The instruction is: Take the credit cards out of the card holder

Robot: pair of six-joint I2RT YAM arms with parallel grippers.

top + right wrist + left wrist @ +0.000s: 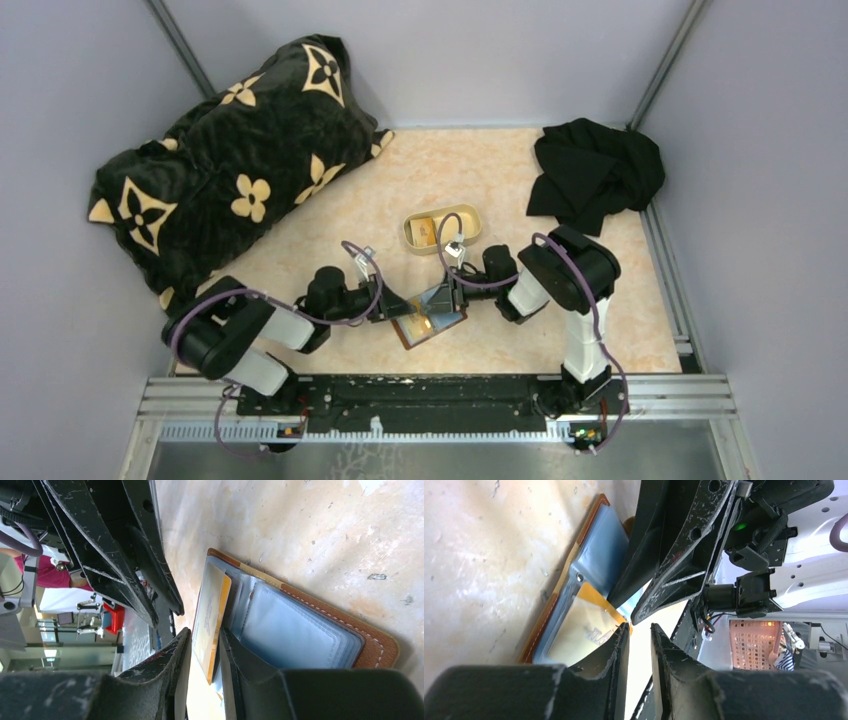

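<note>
Now the step is pulling one card from the holder, open by the tabletop's near edge. It stands inside my right gripper; pinched or not I cannot tell, left gripper likewise. Next: firm pinch, straight pull.

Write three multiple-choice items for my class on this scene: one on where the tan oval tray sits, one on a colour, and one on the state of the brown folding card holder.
1. Where does the tan oval shallow tray lie relative to the brown folding card holder?
A. Beyond it, on its far side
B. On top of it
C. On its near side

2. What colour are the card holder's clear inner sleeves?
A. Red
B. Pale blue-grey
C. Green

3. How does the card holder lie?
A. Folded shut
B. Inside the tray
C. Open on the beige marbled table

Answers:
1 A: the top view shows the tray farther back, apart from the holder.
2 B: the right wrist view shows pale blue-grey plastic.
3 C: both wrist views show its inner sleeves exposed.
</note>
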